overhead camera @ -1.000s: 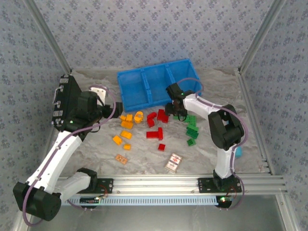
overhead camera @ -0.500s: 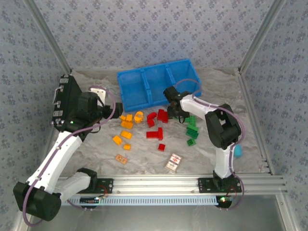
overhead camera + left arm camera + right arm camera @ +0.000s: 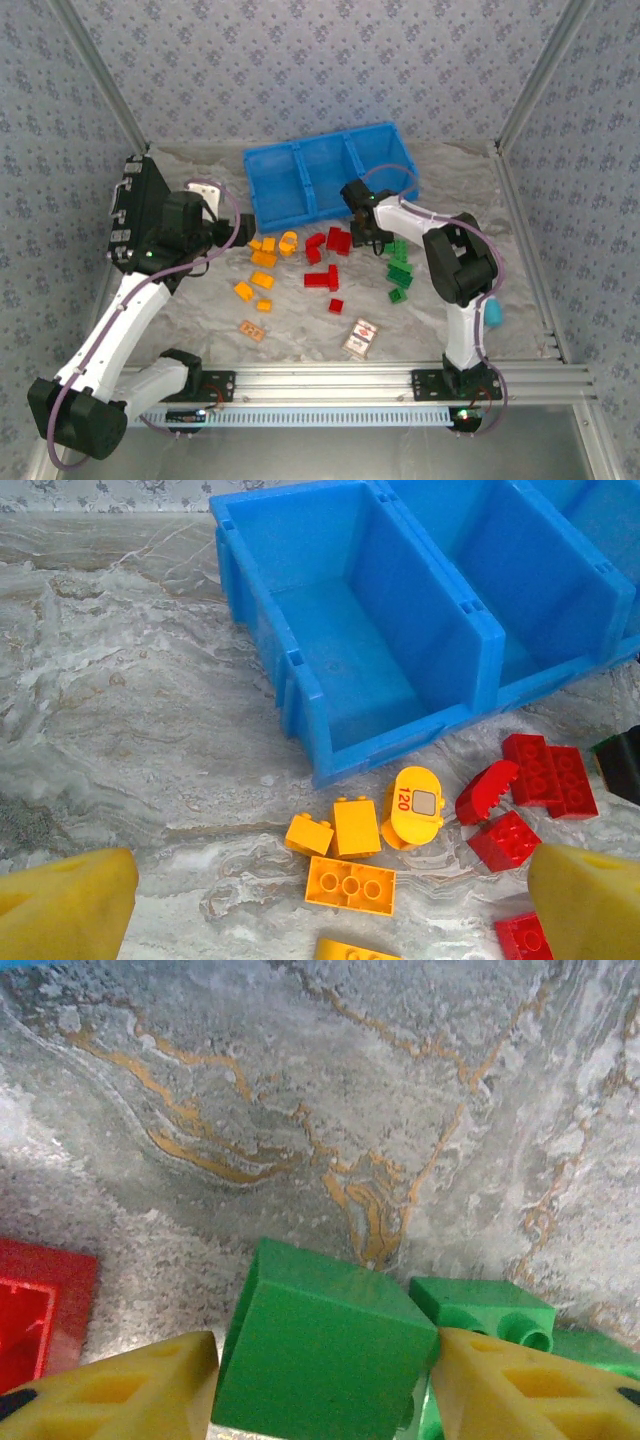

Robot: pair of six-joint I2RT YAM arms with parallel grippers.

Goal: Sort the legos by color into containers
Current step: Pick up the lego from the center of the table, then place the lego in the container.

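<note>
Two right-arm fingers (image 3: 110, 1395) are closing on one green lego (image 3: 320, 1355) between them.

Robotics lab test cell. Indicators: an aluminium-profile frame (image 3: 535, 75) encloses the work area; patterned wall panels (image 3: 300, 60) close it on three sides; two robot arms, left (image 3: 120, 320) and right (image 3: 462, 265), are bolted to a slotted rail (image 3: 330, 378) at the near edge of a marble-pattern table (image 3: 300, 325); cables run along both arms.
</note>
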